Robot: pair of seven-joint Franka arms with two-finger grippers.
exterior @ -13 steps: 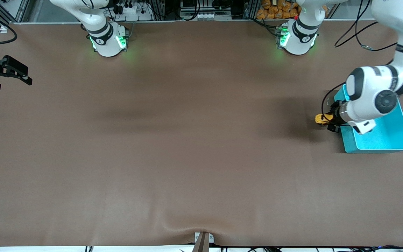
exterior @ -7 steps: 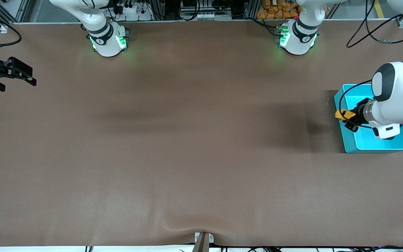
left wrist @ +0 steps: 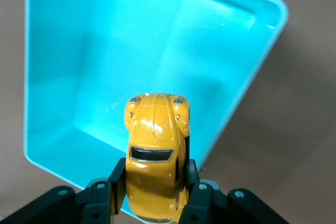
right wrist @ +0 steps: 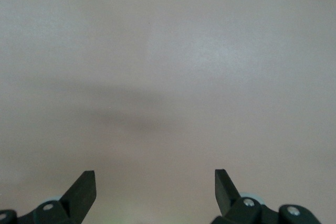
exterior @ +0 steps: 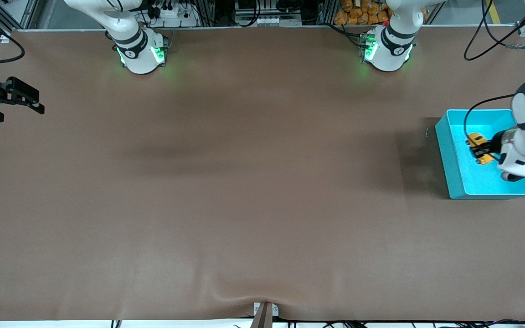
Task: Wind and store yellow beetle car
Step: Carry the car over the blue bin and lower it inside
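Turquoise bin sits at the left arm's end of the table. Over its hollow, the left gripper clamps the yellow beetle car by its sides; the car's rear is cut off. Well apart from the bin, the right gripper waits spread open.

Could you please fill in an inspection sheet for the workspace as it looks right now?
Surface: brown table cover, wrinkled at the edge nearest the front camera.
Job's things: yellow beetle car held over the turquoise bin, not yet released.
Clutter: nothing seen.
Grippers: left gripper shut on the car above the bin; right gripper open, waiting over the right arm's end of the table.
Cables: black cable looping over the bin.
Surroundings: orange items past the table edge.
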